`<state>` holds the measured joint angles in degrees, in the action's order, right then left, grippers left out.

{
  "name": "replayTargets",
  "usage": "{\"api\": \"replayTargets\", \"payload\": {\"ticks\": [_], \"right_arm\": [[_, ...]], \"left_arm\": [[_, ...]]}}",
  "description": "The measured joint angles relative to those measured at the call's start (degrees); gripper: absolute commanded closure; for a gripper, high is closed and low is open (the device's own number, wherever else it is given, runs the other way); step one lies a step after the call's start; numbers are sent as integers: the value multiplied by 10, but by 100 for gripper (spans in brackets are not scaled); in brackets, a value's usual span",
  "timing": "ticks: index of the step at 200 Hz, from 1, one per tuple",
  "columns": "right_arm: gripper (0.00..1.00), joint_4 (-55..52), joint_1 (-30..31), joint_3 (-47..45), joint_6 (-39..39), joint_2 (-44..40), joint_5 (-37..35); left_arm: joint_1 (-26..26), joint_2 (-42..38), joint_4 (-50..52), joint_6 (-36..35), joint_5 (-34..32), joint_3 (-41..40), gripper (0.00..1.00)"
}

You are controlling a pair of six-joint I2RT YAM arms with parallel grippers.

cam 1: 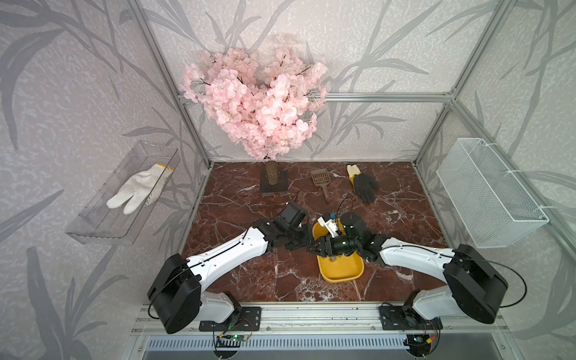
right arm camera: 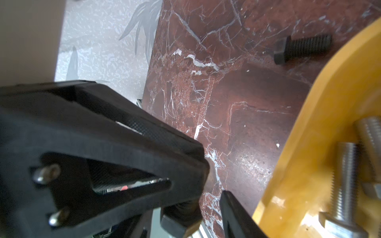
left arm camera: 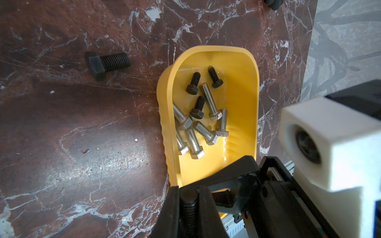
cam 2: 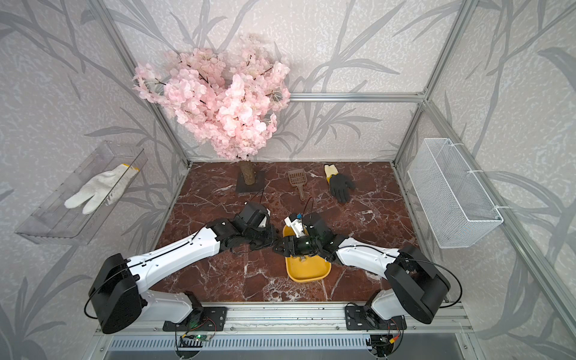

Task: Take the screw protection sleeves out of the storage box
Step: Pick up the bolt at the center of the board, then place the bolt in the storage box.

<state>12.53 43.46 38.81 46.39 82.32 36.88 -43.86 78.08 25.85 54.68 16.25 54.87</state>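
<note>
The storage box [cam 1: 343, 271] [cam 2: 308, 271] is a yellow tray lying mid-table under both wrists. In the left wrist view the storage box [left arm camera: 243, 82] holds three black screw protection sleeves [left arm camera: 193, 83] among several silver bolts [left arm camera: 194, 142]. One more sleeve [left arm camera: 107, 63] [right arm camera: 303, 48] lies on the marble beside the box. My left gripper [left arm camera: 188, 191] [cam 1: 304, 241] is shut on a black sleeve [left arm camera: 188, 206] [right arm camera: 181, 218] just off the box's rim. My right gripper [right arm camera: 203, 208] [cam 1: 314, 246] faces it tip to tip. One of its fingers [right arm camera: 233, 216] stands a gap away from that sleeve, and the other is mostly hidden.
A pink blossom tree [cam 1: 258, 99] on a square base, a brown scoop [cam 1: 321, 182] and a black glove [cam 1: 364, 185] lie at the back of the marble table. A clear bin [cam 1: 124, 193] with a white glove hangs on the left wall, a white wire basket [cam 1: 489, 193] on the right.
</note>
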Motion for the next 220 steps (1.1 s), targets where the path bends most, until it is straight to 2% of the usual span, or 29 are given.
{"api": "replayTargets", "payload": {"ticks": [43,63,71,83,90,100,110,131,173,220], "right_arm": [[77,-15,-1,11,-6,8,2],[85,-20,-4,13,-8,8,3],[88,-21,-5,14,-9,8,3],[90,-24,-5,14,-10,8,3],[91,-28,-6,15,-11,8,3],[91,-35,-6,15,-13,8,0],[92,-47,-8,16,-19,7,-7],[92,-103,-12,29,-48,-4,-49],[92,-248,-15,103,-130,-5,-171],[92,-336,-15,183,-202,82,-246]], "left_arm": [[0,-1,-14,8,0,-12,98],[0,-1,-24,9,2,-16,94],[0,-1,-26,9,2,-18,89],[0,-1,-29,10,3,-19,68],[1,-1,-31,12,2,-20,59],[2,-2,-32,10,0,-21,51],[2,-4,-30,13,-1,-21,47],[5,-12,-11,2,-7,-21,45],[12,-24,63,-31,-70,-15,45],[16,-25,94,-48,-102,-15,45]]}}
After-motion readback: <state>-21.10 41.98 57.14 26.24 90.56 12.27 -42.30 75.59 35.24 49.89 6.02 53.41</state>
